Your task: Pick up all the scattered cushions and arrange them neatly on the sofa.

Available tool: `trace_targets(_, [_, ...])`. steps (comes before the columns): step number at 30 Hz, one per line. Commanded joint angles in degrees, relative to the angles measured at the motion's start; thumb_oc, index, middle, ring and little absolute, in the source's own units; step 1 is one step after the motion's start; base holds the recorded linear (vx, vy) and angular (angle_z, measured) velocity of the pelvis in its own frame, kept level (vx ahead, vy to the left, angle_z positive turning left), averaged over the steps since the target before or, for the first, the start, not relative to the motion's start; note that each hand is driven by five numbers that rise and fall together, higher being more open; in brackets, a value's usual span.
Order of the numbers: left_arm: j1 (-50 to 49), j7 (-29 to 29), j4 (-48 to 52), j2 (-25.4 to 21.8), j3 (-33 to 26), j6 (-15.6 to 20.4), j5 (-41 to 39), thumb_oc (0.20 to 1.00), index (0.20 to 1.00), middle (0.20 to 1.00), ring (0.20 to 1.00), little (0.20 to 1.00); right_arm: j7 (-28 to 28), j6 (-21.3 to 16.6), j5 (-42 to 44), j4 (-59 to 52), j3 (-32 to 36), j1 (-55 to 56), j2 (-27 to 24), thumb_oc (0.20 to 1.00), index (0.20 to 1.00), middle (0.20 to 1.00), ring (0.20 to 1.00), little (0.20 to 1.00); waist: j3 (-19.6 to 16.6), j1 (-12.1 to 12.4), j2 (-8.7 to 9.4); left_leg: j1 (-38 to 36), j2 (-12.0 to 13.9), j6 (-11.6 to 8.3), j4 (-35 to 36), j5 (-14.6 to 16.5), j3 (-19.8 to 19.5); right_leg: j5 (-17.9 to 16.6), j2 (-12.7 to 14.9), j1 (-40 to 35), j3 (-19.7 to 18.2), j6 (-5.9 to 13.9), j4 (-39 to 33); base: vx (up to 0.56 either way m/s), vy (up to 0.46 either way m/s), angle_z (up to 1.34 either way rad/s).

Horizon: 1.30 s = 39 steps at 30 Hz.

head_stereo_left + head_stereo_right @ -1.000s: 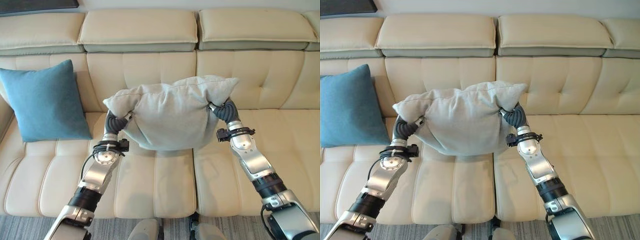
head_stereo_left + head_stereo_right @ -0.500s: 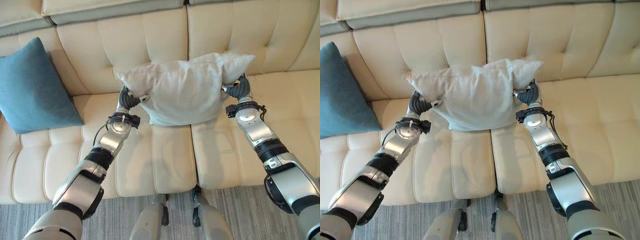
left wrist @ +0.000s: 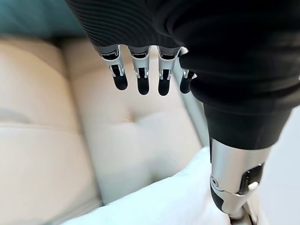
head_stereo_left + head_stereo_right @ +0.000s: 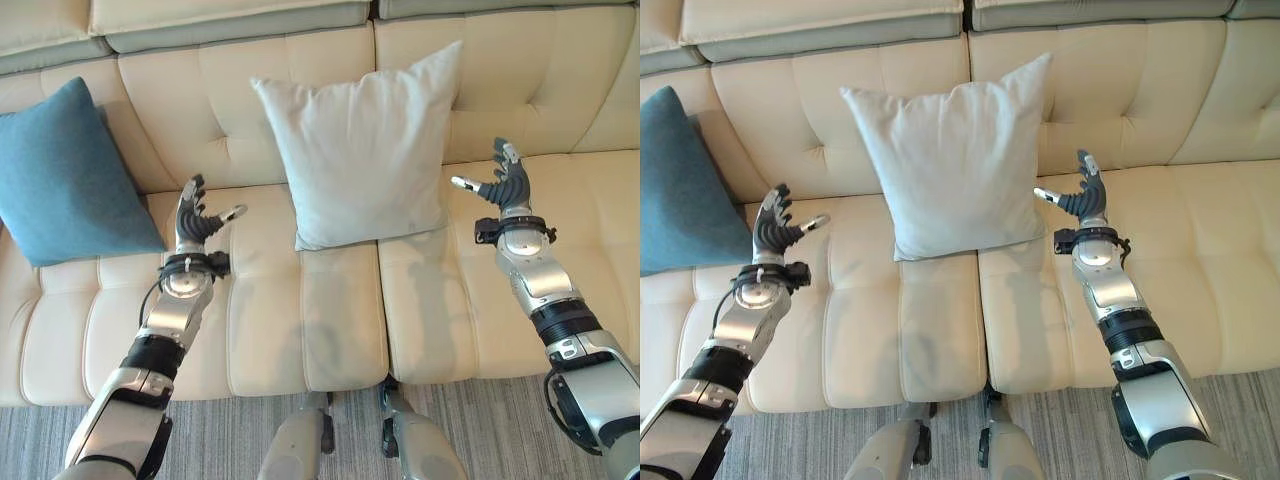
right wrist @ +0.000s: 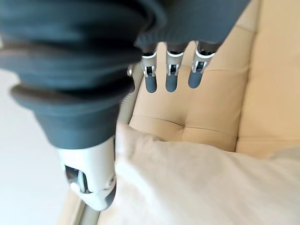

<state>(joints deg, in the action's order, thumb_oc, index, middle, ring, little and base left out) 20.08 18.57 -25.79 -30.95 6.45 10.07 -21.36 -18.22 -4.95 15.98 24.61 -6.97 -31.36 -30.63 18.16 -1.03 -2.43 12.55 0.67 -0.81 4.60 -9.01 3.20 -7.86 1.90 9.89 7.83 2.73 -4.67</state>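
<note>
Released a moment ago, the pale grey cushion (image 4: 364, 150) now leans upright against the cream sofa (image 4: 560, 120) backrest, the left hand (image 4: 195, 218) and right hand (image 4: 505, 180) spread-fingered either side, clear of it; with the teal cushion (image 4: 65, 175) propped at far left, both visible cushions look placed.

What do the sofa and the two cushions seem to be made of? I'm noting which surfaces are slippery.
Sofa: cream leather or a leather-like covering, by its smooth, faintly shiny skin, stitched seams and tufted dimples. Pale grey cushion: matte woven cloth with soft creases, probably cotton or linen. Teal cushion: matte fabric with a finely napped look, possibly felt-like or velvety.
</note>
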Motion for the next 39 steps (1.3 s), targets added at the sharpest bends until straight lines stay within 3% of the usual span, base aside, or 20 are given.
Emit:
trace_targets(1, [-6.2, -2.4, 2.4, 1.5, -3.7, 1.7, 1.8, 1.0, 1.0, 1.0, 1.0, 1.0, 2.1, -2.5, -4.9, -6.7, 3.9, 9.9, -0.8, 1.0, 1.0, 1.0, 1.0, 1.0, -4.5, -0.2, 1.15, -3.1, -0.3, -3.35, 0.4, 6.2, 1.7, 4.6, 2.5, 2.3, 0.1, 3.93, 3.4, 0.03, 0.029, 0.05])
trace_targets(4, [-16.8, -6.9, 5.4, 3.2, -7.4, 0.0, 4.4, 1.0, 1.0, 1.0, 1.0, 1.0, 6.4, -1.8, -9.3, -11.8, 8.7, 23.7, -0.2, 1.0, 1.0, 1.0, 1.0, 1.0, -5.1, -0.9, 1.9, -4.4, -0.3, -2.99, 0.4, 6.8, 1.8, 4.8, 2.5, 0.9, 0.3, 4.12, 3.1, 0.01, 0.023, 0.01])
trace_targets(9, [-30.4, -13.7, 3.3, 5.5, -10.2, -3.7, 9.0, 1.0, 1.0, 1.0, 1.0, 1.0, 13.1, 0.0, -14.7, -9.1, 10.9, 39.7, 2.0, 1.0, 1.0, 1.0, 1.0, 1.0, -6.9, -1.7, 3.61, -8.2, -0.1, -2.28, 0.4, 8.1, 2.4, 4.8, 2.7, -2.6, -0.1, 4.82, 2.5, 0.0, 0.066, -0.05])
trace_targets(15, [-37.0, -16.6, -1.2, 4.8, -10.0, -4.5, 16.8, 1.0, 1.0, 1.0, 1.0, 1.0, 16.4, 0.9, -21.1, -1.6, 7.3, 44.1, 2.1, 1.0, 1.0, 1.0, 1.0, 1.0, -8.2, -2.4, 4.94, -10.7, -0.5, -1.26, 0.4, 9.0, 3.9, 2.4, 2.7, -2.6, -3.2, 6.22, 2.4, -0.12, 0.114, -0.27])
trace_targets(17, [-35.8, -15.6, -1.3, 3.4, -9.6, -4.1, 16.9, 1.0, 1.0, 1.0, 1.0, 1.0, 16.2, 1.1, -20.9, -0.7, 5.9, 43.1, 2.5, 1.0, 1.0, 1.0, 1.0, 1.0, -6.7, -2.5, 5.04, -10.0, -0.3, -0.63, 0.4, 8.0, 4.0, 2.7, 2.1, 0.2, -4.9, 7.08, 7.3, -0.4, 0.082, -0.35])
trace_targets(18, [-33.9, -14.4, -1.2, 2.8, -9.5, -4.0, 16.1, 1.0, 1.0, 1.0, 1.0, 1.0, 15.6, 0.9, -20.0, -0.5, 5.2, 42.3, 3.5, 1.0, 1.0, 1.0, 1.0, 1.0, -4.9, -1.9, 4.88, -8.8, 0.5, -0.29, -0.4, 6.6, 3.9, 6.9, 0.9, 1.7, -6.0, 6.91, 15.7, -0.54, 0.045, -0.39])
trace_targets(20, [-33.1, -13.4, -0.9, 2.5, -9.6, -4.2, 15.3, 1.0, 1.0, 1.0, 1.0, 1.0, 15.3, 0.7, -18.7, -0.2, 5.0, 42.2, 4.4, 1.0, 1.0, 1.0, 1.0, 1.0, -4.5, -0.8, 4.29, -6.7, 1.5, 0.22, -1.6, 5.4, 3.8, 10.8, 0.9, 0.7, -5.0, 5.54, 26.2, -0.45, -0.015, -0.2])
trace_targets(21, [-33.0, -13.1, -0.8, 2.4, -9.7, -4.1, 15.2, 1.0, 1.0, 1.0, 1.0, 1.0, 15.0, 0.5, -18.1, 0.1, 5.3, 42.4, 4.8, 1.0, 1.0, 1.0, 1.0, 1.0, -4.8, -0.2, 4.21, -6.0, 1.6, 0.19, -1.5, 4.8, 3.7, 11.7, 1.1, -0.3, -4.6, 4.89, 29.6, -0.34, -0.083, 0.01])
trace_targets(23, [-33.8, -12.0, -0.7, 2.9, -10.0, -4.4, 15.3, 1.0, 1.0, 1.0, 1.0, 1.0, 13.9, 0.5, -18.1, 0.9, 6.0, 42.1, 5.4, 1.0, 1.0, 1.0, 1.0, 1.0, -5.4, 0.9, 4.45, -4.3, 1.8, -0.24, -1.4, 3.3, 3.4, 10.1, 1.3, -2.4, -5.0, 5.24, 34.1, -0.28, -0.109, 0.11])
trace_targets(24, [-33.7, -12.0, -0.7, 2.9, -10.0, -4.4, 15.3, 1.0, 1.0, 1.0, 1.0, 1.0, 13.9, 0.5, -18.1, 0.9, 6.0, 42.0, 5.4, 1.0, 1.0, 1.0, 1.0, 1.0, -5.6, 1.0, 4.29, -4.0, 2.1, -0.28, -1.5, 3.2, 3.4, 9.9, 1.1, -2.3, -5.0, 5.19, 33.9, -0.28, -0.2, 0.08])
trace_targets(25, [-32.8, -11.6, -0.6, 3.8, -9.4, -3.8, 14.5, 1.0, 1.0, 1.0, 1.0, 1.0, 13.6, 0.5, -16.9, 0.8, 5.6, 40.9, 5.6, 1.0, 1.0, 1.0, 1.0, 1.0, -6.1, 2.4, 4.99, -1.7, 2.0, -1.66, -1.3, 1.0, 2.9, 14.7, 0.6, -7.6, -4.2, 3.9, 24.7, -0.17, -0.146, -0.08])
trace_targets(26, [-32.8, -11.6, -0.6, 3.8, -9.4, -3.8, 14.5, 1.0, 1.0, 1.0, 1.0, 1.0, 13.6, 0.4, -16.9, 0.9, 5.6, 40.9, 5.6, 1.0, 1.0, 1.0, 1.0, 1.0, -6.1, 2.4, 4.94, -1.7, 2.1, -1.69, -1.3, 1.0, 2.9, 14.6, 0.6, -7.8, -4.1, 3.87, 24.4, -0.25, -0.219, -0.08])
trace_targets(28, [-32.1, -11.1, -1.6, 5.0, -8.9, -3.7, 13.8, 1.0, 1.0, 1.0, 1.0, 1.0, 13.1, 0.8, -15.5, 1.6, 5.3, 39.6, 5.6, 1.0, 1.0, 1.0, 1.0, 1.0, -6.9, 3.5, 4.53, 1.3, 3.1, -3.13, -0.7, -1.6, 2.6, 18.7, -1.8, -10.5, -4.9, 1.73, 16.0, -0.22, -0.155, 0.0])
trace_targets(30, [-31.2, -10.5, -1.5, 5.8, -8.6, -3.7, 13.4, 1.0, 1.0, 1.0, 1.0, 1.0, 12.5, 1.0, -15.5, 2.7, 4.9, 38.4, 4.7, 1.0, 1.0, 1.0, 1.0, 1.0, -6.2, 3.6, 3.83, 3.5, 3.8, -5.2, -0.3, -3.9, 2.1, 17.7, -3.2, -10.4, -4.6, 0.97, 11.8, -0.35, -0.143, 0.05])
trace_targets(32, [-30.4, -10.7, -1.6, 6.4, -8.0, -3.6, 13.7, 1.0, 1.0, 1.0, 1.0, 1.0, 12.2, 1.6, -15.7, 3.5, 4.4, 37.3, 3.9, 1.0, 1.0, 1.0, 1.0, 1.0, -5.1, 3.5, 3.8, 3.8, 2.8, -5.14, -1.2, -2.0, 0.9, 15.6, -2.6, -8.8, -4.1, 1.12, 10.5, -0.4, -0.069, 0.14])
trace_targets(36, [-30.5, -11.8, -0.8, 6.5, -7.6, -3.3, 13.9, 1.0, 1.0, 1.0, 1.0, 1.0, 12.7, 1.7, -15.4, 2.5, 5.1, 37.9, 3.6, 1.0, 1.0, 1.0, 1.0, 1.0, -4.9, 1.5, 5.75, 0.8, 0.3, -3.14, -10.4, 7.1, -1.2, 11.2, 0.6, -7.0, -2.9, 2.09, 7.5, -0.3, -0.034, 0.04])
trace_targets(37, [-30.5, -11.8, -0.8, 6.5, -7.6, -3.3, 13.9, 1.0, 1.0, 1.0, 1.0, 1.0, 12.7, 1.7, -15.4, 2.5, 5.1, 37.9, 3.6, 1.0, 1.0, 1.0, 1.0, 1.0, -5.0, 1.5, 5.7, 1.1, 0.3, -3.14, -10.4, 7.0, -1.2, 11.0, 0.6, -6.8, -2.9, 2.08, 7.4, -0.19, -0.011, 0.11])
trace_targets(38, [-31.2, -12.2, -0.4, 7.2, -7.8, -3.2, 13.1, 1.0, 1.0, 1.0, 1.0, 1.0, 13.1, 1.4, -15.3, 2.2, 5.0, 37.9, 3.5, 1.0, 1.0, 1.0, 1.0, 1.0, -5.1, 1.2, 6.34, -2.3, -1.6, -2.75, -14.1, 12.5, -3.3, 9.8, 1.1, -6.1, -4.2, 2.12, 6.2, -0.14, -0.01, 0.16])
trace_targets(39, [-31.1, -12.2, -0.4, 7.2, -7.9, -3.2, 13.1, 1.0, 1.0, 1.0, 1.0, 1.0, 13.1, 1.4, -15.3, 2.1, 5.0, 37.9, 3.5, 1.0, 1.0, 1.0, 1.0, 1.0, -5.2, 1.2, 6.36, -2.1, -1.7, -2.74, -14.0, 12.3, -3.3, 9.6, 1.2, -6.0, -4.2, 2.13, 6.2, -0.19, 0.005, -0.02])
